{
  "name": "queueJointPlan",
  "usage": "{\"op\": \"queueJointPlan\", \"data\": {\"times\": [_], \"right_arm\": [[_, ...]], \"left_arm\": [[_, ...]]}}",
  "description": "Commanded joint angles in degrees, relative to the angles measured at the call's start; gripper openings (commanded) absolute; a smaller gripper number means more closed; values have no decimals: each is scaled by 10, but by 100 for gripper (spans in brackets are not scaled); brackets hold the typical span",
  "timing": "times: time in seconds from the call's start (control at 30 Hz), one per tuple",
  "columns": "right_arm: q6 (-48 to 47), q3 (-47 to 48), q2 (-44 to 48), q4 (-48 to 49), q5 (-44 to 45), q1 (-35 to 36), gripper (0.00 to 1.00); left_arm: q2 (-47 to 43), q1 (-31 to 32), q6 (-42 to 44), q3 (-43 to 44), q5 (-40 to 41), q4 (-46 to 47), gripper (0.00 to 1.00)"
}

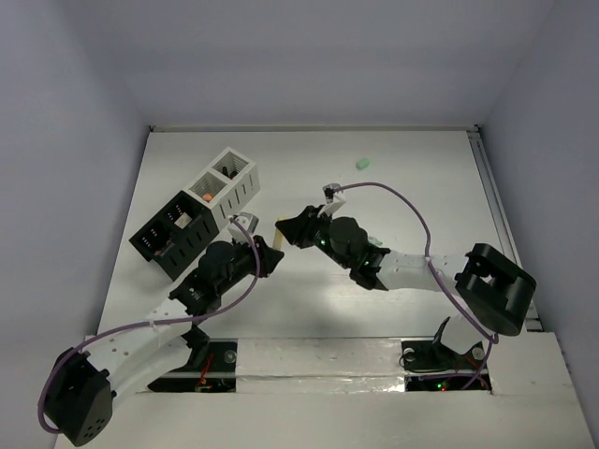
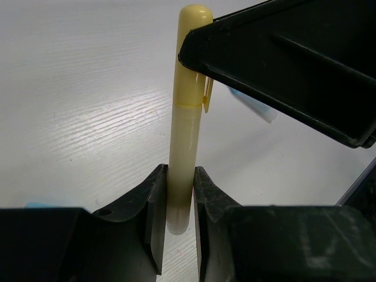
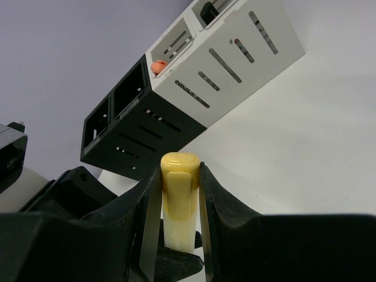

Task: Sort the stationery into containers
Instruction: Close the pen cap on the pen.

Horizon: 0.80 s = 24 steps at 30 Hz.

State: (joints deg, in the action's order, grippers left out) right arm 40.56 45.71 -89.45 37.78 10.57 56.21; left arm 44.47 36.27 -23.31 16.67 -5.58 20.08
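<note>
left gripper [image 2: 179, 197] and right gripper [image 3: 181, 185] both clamp the yellow marker [image 2: 187, 132]

No text, label, brand, number or sign can be read, whether on the yellow marker [image 2: 185, 117], the white box [image 3: 247, 59], the black box [image 3: 154, 136] or the desk [image 1: 421, 187].

A white table [image 1: 309, 178] stands between grey walls [image 1: 65, 112].
</note>
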Motion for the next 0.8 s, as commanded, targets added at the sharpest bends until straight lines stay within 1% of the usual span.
{"op": "queueJointPlan", "data": {"times": [0.0,0.2,0.6,0.77], "right_arm": [[29,-63,-5,-116,-113,47,0],[37,-91,-2,-107,-122,52,0],[44,-103,-36,-67,-191,52,0],[42,-88,-26,-68,-173,52,0]], "left_arm": [[-12,-23,1,93,130,185,0],[4,-23,1,119,130,196,0],[62,-23,5,178,115,226,0],[63,-23,5,182,107,225,0]]}}
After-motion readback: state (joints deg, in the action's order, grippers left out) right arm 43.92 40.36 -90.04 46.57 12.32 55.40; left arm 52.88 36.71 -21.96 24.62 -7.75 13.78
